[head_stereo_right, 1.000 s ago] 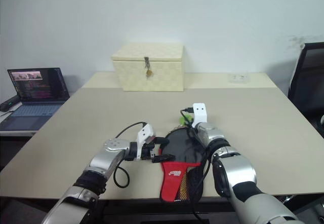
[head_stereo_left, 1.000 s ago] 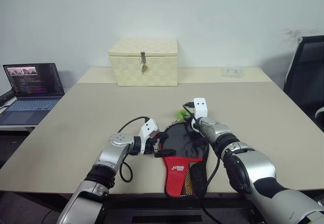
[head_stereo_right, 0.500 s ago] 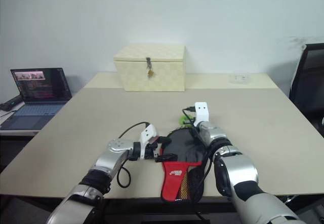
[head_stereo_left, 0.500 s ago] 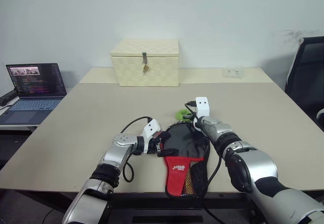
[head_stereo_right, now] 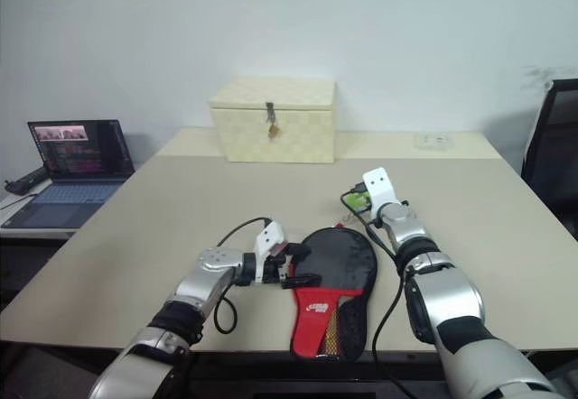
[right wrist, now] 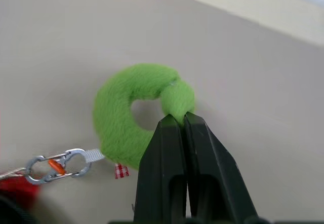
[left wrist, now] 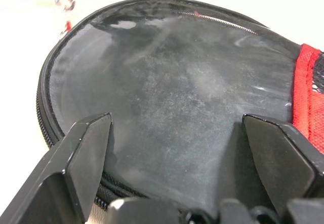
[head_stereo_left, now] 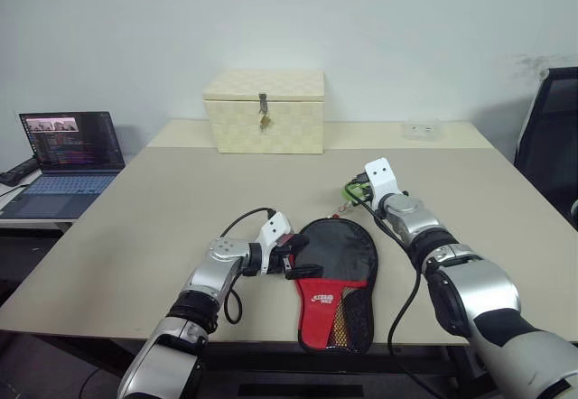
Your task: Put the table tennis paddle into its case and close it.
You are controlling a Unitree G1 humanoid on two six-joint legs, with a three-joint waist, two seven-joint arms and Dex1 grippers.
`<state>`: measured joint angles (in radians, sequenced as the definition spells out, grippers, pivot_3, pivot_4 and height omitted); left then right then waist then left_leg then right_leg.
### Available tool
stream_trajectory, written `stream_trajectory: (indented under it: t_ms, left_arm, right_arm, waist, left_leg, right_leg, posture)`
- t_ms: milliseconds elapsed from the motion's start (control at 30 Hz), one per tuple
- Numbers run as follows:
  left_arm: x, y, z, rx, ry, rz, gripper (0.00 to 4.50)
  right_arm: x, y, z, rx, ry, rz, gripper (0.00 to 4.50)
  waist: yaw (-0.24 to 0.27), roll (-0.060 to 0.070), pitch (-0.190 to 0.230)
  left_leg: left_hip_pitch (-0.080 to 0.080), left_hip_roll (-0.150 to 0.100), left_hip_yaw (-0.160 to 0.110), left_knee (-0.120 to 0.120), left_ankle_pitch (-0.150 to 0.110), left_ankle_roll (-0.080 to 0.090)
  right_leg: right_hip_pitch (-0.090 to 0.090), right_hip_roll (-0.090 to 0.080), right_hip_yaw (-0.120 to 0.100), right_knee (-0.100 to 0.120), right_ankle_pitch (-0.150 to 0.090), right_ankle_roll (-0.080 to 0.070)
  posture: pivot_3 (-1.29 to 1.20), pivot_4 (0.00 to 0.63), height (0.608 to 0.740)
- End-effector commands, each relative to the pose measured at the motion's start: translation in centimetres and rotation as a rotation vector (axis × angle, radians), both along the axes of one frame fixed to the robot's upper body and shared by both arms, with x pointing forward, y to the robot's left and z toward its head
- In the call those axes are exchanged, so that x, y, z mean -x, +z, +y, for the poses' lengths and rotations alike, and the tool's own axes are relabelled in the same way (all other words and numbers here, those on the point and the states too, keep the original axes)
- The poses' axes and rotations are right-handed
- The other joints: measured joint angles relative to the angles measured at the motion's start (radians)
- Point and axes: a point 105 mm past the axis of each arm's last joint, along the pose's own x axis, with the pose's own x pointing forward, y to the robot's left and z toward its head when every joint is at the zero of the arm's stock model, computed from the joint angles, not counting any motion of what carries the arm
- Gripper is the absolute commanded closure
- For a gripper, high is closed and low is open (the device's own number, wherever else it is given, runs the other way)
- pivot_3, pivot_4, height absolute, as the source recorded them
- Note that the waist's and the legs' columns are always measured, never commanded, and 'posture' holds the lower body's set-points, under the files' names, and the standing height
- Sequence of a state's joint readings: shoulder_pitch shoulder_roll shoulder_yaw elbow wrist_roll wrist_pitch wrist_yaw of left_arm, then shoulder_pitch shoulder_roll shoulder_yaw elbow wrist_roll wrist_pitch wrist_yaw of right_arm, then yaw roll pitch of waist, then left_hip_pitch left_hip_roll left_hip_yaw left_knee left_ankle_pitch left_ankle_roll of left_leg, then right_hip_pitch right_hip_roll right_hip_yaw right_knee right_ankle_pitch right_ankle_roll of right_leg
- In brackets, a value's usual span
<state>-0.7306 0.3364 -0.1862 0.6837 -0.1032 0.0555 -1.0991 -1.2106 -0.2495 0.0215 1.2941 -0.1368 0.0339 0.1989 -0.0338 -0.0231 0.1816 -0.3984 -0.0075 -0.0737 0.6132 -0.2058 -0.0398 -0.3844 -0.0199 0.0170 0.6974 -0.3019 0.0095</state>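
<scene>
I am partway through closing the soft black paddle-shaped fabric case with the red handle part and grey mesh pocket, which lies flat near the front edge of the beige worktop, its handle end toward me. My right end effector is pinched fully shut on a fuzzy green ring-shaped zip pull, which trails a short white strap to a small silver clip; in the head views this sits just beyond the round end of the case, with the pull clear of the surface. My left end effector is spread wide and empty, its two black fingers straddling the near edge of the case's round part. To do this well I should press or brace that edge with the left so the soft pouch does not slide or bunch, and draw the pull steadily along the curve of the zip track rather than straight away from it. The round face looks smooth, slightly glossy and dusty, edged by a fine toothed zip. I cannot see the table tennis paddle itself; I judge it is already inside.
</scene>
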Motion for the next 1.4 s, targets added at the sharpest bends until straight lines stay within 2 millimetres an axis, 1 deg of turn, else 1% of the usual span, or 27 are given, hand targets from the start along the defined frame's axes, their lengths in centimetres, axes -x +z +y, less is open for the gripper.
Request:
stream_trajectory:
  t_ms: [33,100,200,233,300,333,400,500,533,567,633,700,733,800,867,900,1000,1267,1400]
  left_arm:
    - [1.0,-3.2,0.1,-0.059,0.002,0.107,0.00]
    - [0.9,-3.2,0.0,-0.058,0.002,0.108,0.00]
    - [0.8,-3.2,0.0,-0.057,0.002,0.109,0.00]
    - [0.8,-3.2,-0.1,-0.057,0.001,0.108,0.00]
    - [0.7,-3.2,-0.1,-0.057,0.000,0.108,0.00]
    - [0.7,-3.2,-0.2,-0.057,-0.001,0.107,0.00]
    - [0.6,-3.1,-0.3,-0.056,-0.002,0.106,0.00]
    - [0.5,-3.1,-0.5,-0.056,-0.007,0.104,0.00]
    - [0.5,-3.1,-0.6,-0.056,-0.009,0.104,0.00]
    - [0.5,-3.1,-0.7,-0.056,-0.012,0.104,0.00]
    - [0.5,-3.1,-0.7,-0.057,-0.017,0.104,0.00]
    - [0.5,-3.1,-0.8,-0.057,-0.020,0.104,0.00]
    - [0.5,-3.2,-0.8,-0.060,-0.024,0.105,0.00]
    - [0.4,-3.2,-1.0,-0.066,-0.034,0.105,0.00]
    - [0.3,-3.1,-1.2,-0.068,-0.041,0.104,0.00]
    - [0.3,-3.1,-1.4,-0.068,-0.045,0.102,0.00]
    - [0.1,-3.0,-1.6,-0.069,-0.049,0.099,0.00]
    - [0.1,-2.9,-2.1,-0.064,-0.064,0.095,0.00]
    - [0.1,-3.0,-2.0,-0.064,-0.062,0.094,0.00]
  right_arm:
    - [-0.1,2.5,-2.0,0.091,0.003,-0.114,4.47]
    - [0.0,2.5,-2.8,0.100,-0.003,-0.117,4.47]
    - [0.5,2.7,-5.1,0.148,-0.010,-0.136,4.47]
    - [0.9,2.7,-5.9,0.169,-0.001,-0.143,4.47]
    - [1.7,2.7,-6.8,0.187,0.018,-0.147,4.47]
    - [2.5,2.8,-7.3,0.201,0.033,-0.151,4.47]
    - [3.8,2.9,-7.8,0.228,0.056,-0.151,4.47]
    - [7.5,2.4,-9.0,0.257,0.083,-0.111,4.47]
    - [8.7,2.2,-9.1,0.261,0.089,-0.093,4.47]
    - [9.8,1.9,-9.0,0.251,0.094,-0.072,4.47]
    - [12.0,1.3,-8.5,0.214,0.106,-0.027,4.47]
    - [13.4,1.0,-7.9,0.191,0.118,0.005,4.47]
    - [14.5,0.4,-7.1,0.165,0.148,0.038,4.47]
    - [17.9,-1.2,-4.7,0.137,0.255,0.130,4.47]
    - [20.3,-2.4,-3.7,0.124,0.319,0.212,4.47]
    - [20.9,-2.8,-3.7,0.128,0.326,0.236,4.47]
    - [21.4,-3.2,-4.4,0.125,0.297,0.271,4.47]
    - [20.8,-3.4,-4.7,0.061,0.264,0.319,4.47]
    - [21.4,-3.9,-5.0,0.065,0.285,0.364,4.47]
  waist:
    - [0.002,0.000,0.000]
    - [0.003,0.000,0.000]
    - [0.006,0.000,0.000]
    - [0.007,0.000,0.000]
    - [0.009,0.000,0.000]
    - [0.010,0.000,0.000]
    - [0.013,0.001,0.000]
    - [0.017,0.002,-0.001]
    - [0.018,0.002,-0.001]
    - [0.018,0.003,-0.001]
    - [0.019,0.003,-0.002]
    - [0.016,0.004,-0.002]
    - [0.015,0.004,-0.002]
    - [0.019,0.004,-0.003]
    - [0.024,0.004,-0.003]
    - [0.026,0.004,-0.003]
    - [0.026,0.004,-0.003]
    - [0.031,0.003,-0.003]
    - [0.033,0.003,-0.003]
  left_leg:
    - [0.000,0.000,0.000,0.000,0.000,0.000]
    - [0.000,0.000,0.000,0.000,0.000,0.000]
    - [0.000,0.000,-0.001,0.000,0.001,-0.001]
    - [0.000,-0.001,-0.002,0.001,0.001,-0.001]
    - [0.000,-0.001,-0.003,0.001,0.001,-0.001]
    - [0.000,-0.001,-0.004,0.001,0.001,-0.001]
    - [-0.001,-0.001,-0.005,0.001,0.001,-0.001]
    - [0.000,-0.002,-0.005,0.001,0.001,-0.001]
    - [0.000,-0.001,-0.006,0.001,0.001,-0.001]
    - [0.000,-0.001,-0.006,0.001,0.001,-0.001]
    - [0.001,-0.001,-0.006,0.001,0.001,-0.001]
    - [0.003,-0.001,-0.006,0.001,0.001,-0.001]
    - [0.004,-0.001,-0.006,0.001,0.001,-0.001]
    - [0.004,-0.001,-0.007,0.001,0.001,-0.001]
    - [0.004,0.000,-0.009,0.000,0.001,-0.001]
    - [0.003,0.000,-0.009,0.000,0.001,-0.001]
    - [0.002,-0.001,-0.005,0.001,0.001,-0.001]
    - [0.002,-0.002,-0.005,0.002,0.001,-0.001]
    - [0.001,-0.002,-0.005,0.002,0.001,-0.001]
  right_leg:
    - [0.000,0.000,0.000,0.000,0.000,0.000]
    - [0.000,0.000,0.000,0.000,0.000,0.000]
    - [0.001,0.000,0.000,0.000,0.000,0.000]
    - [0.002,0.000,-0.001,0.000,0.000,0.000]
    - [0.003,0.000,-0.001,-0.002,0.000,0.001]
    - [0.003,0.000,-0.002,-0.002,0.000,0.001]
    - [0.004,-0.001,-0.003,-0.004,0.000,0.001]
    - [0.005,-0.001,-0.003,-0.005,0.000,0.002]
    - [0.006,0.000,-0.004,-0.005,0.000,0.003]
    - [0.006,0.000,-0.004,-0.006,-0.002,0.006]
    - [0.008,0.000,-0.004,-0.007,-0.002,0.006]
    - [0.010,0.000,-0.004,-0.008,-0.002,0.007]
    - [0.011,0.000,-0.004,-0.009,-0.003,0.007]
    - [0.013,0.000,-0.005,-0.011,-0.002,0.008]
    - [0.015,0.001,-0.007,-0.016,-0.002,0.008]
    - [0.014,0.001,-0.007,-0.017,-0.002,0.009]
    - [0.014,0.000,-0.007,-0.018,0.000,0.012]
    - [0.014,-0.001,-0.007,-0.020,0.001,0.014]
    - [0.014,-0.001,-0.007,-0.021,0.001,0.014]
  posture:
    - [0.00,0.150,0.740]
    - [0.00,0.150,0.740]
    - [0.00,0.150,0.740]
    - [0.00,0.150,0.740]
    - [0.00,0.150,0.740]
    - [0.00,0.150,0.740]
    - [0.00,0.150,0.740]
    - [0.00,0.150,0.740]
    - [0.00,0.150,0.740]
    - [0.00,0.150,0.740]
    - [0.00,0.150,0.740]
    - [0.00,0.150,0.740]
    - [0.00,0.150,0.740]
    - [0.00,0.150,0.740]
    - [0.00,0.150,0.740]
    - [0.00,0.150,0.740]
    - [0.00,0.150,0.740]
    - [0.00,0.150,0.740]
    - [0.00,0.150,0.740]
